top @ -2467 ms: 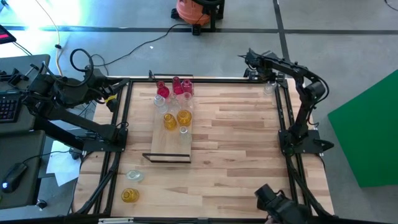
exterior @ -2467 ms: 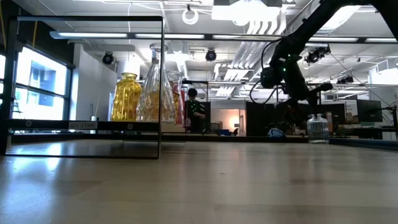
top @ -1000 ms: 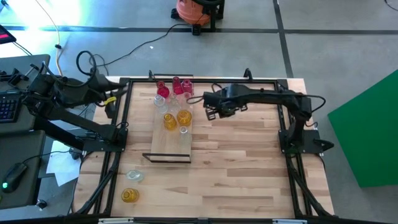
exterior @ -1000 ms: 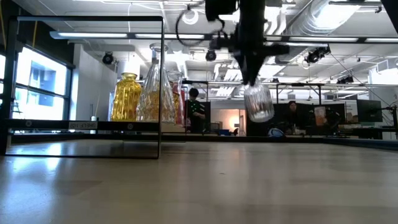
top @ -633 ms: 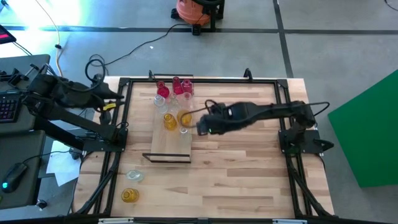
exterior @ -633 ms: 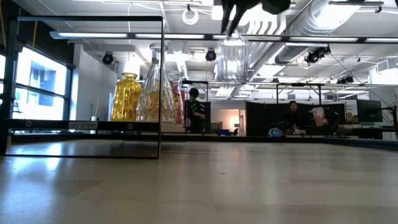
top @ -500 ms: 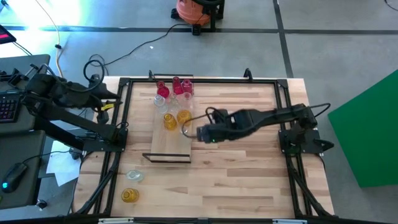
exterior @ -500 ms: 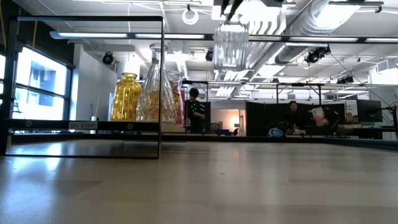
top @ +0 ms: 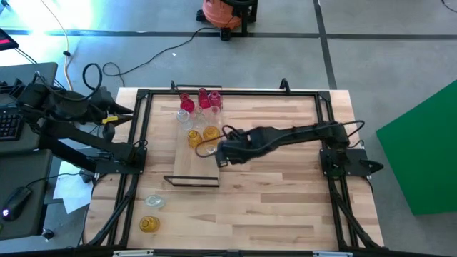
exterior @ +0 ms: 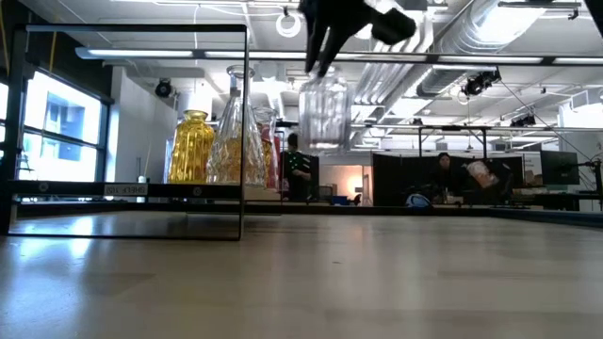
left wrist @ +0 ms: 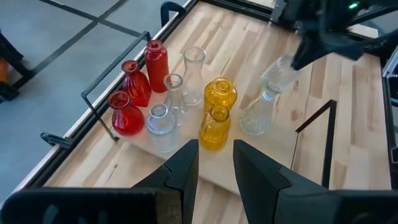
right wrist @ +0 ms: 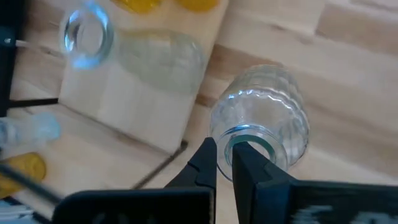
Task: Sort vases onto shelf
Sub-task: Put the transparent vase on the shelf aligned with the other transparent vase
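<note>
Where slatted tabletop (top: 271,178): open workshop bkgd.

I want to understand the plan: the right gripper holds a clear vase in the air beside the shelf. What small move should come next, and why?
Probably carry it a little further over the shelf, then lower it. The right gripper pinches the clear ribbed vase by its rim, well above the table, at the board's edge; a bare part lies near the tall clear vase.

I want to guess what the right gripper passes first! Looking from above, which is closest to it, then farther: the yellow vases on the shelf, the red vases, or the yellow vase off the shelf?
From the right gripper:
1. Yellow vases, mid-shelf.
2. Red vases, shelf's far end.
3. Lone yellow vase, near left table corner.
</note>
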Tool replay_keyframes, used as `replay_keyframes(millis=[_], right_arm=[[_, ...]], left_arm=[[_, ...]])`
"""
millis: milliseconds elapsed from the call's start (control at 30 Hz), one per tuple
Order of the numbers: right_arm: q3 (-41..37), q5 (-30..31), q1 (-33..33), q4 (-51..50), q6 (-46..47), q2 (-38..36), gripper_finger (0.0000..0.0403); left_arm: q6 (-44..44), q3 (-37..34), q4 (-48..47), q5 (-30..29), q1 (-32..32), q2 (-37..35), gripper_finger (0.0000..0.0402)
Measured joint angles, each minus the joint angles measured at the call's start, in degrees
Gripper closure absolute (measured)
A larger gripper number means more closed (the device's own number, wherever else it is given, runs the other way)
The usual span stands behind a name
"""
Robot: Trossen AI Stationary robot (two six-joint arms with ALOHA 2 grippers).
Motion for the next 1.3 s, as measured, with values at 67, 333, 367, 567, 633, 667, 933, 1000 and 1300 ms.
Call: replay_keyframes(millis=[67,333,367,567,633,667,933,1000,1300], right_arm=[[0.0,-0.7,-1.5,0.9,-2.7,0.6,0.0403],[0.0,-4.0,-5.6,4.1,-10.1,0.9,0.0403],[0.0,-4.6,-5.9,4.6,-10.7,0.9,0.0403],[0.0,-7.1,-6.4,6.8,-12.0,2.2,0.0403],[0.0,-8.2,-6.2,7.4,-12.0,2.5,0.0403],[0.0,-8.6,-6.0,7.5,-11.9,2.9,0.0403],[0.0,-10.0,-5.4,14.6,-11.9,5.2,0.0403],[0.0,-9.8,-5.2,15.7,-11.9,5.7,0.0403],[0.0,-11.3,-5.2,16.3,-10.8,5.7,0.0403]], left_arm=[[-0.1,0.0,0.0,-0.1,0.0,0.0,0.0312],[-2.9,0.0,0.1,-0.2,0.0,0.2,0.0312],[-2.9,0.0,0.1,-0.2,0.0,0.2,0.0312],[-3.0,0.0,0.1,-0.2,0.0,0.2,0.0312],[-3.0,0.0,0.1,-0.2,0.0,0.2,0.0312],[-3.0,0.0,0.1,-0.2,0.0,0.2,0.0312],[-2.5,0.0,0.2,-0.3,0.0,0.2,0.0312],[-2.1,0.0,0.2,-0.3,0.0,0.2,0.0312],[-1.9,0.0,0.2,-0.3,0.0,0.2,0.0312]])
